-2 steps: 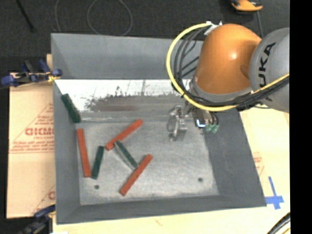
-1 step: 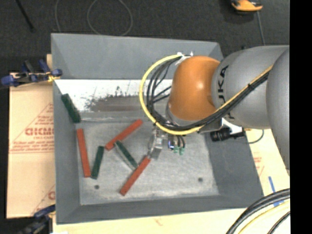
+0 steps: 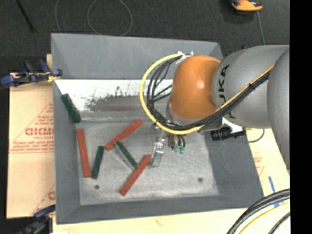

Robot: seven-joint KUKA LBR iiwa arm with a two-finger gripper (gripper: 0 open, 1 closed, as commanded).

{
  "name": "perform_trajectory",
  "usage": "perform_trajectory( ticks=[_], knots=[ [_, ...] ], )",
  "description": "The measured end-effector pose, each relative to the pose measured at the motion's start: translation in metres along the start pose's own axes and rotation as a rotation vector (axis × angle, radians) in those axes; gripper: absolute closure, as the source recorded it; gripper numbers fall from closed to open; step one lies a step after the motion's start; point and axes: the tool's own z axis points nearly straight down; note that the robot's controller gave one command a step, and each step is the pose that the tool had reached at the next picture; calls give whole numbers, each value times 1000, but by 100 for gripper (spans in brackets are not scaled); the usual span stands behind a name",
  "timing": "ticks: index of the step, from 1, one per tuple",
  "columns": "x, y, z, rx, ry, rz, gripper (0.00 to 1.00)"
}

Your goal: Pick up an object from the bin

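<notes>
Barely underway: poised low with the gripper (image 3: 157, 155) at the upper end of a red stick (image 3: 134, 176) lying slantwise mid-floor of the bin (image 3: 141, 57), beside a dark green stick (image 3: 126, 155). Clenched or released: cannot tell. Not yet lifted; left to secure and raise.

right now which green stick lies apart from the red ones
The green stick in the bin's upper left corner; the other two lie among the red sticks.
</notes>
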Motion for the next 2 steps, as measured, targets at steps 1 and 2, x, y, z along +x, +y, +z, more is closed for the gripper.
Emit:
perform_trajectory(
  ticks=[1,2],
  knots=[
    [-26,48,102,-1,-7,-13,0],
    [-26,47,99,-3,-10,-13,100]
  ],
)
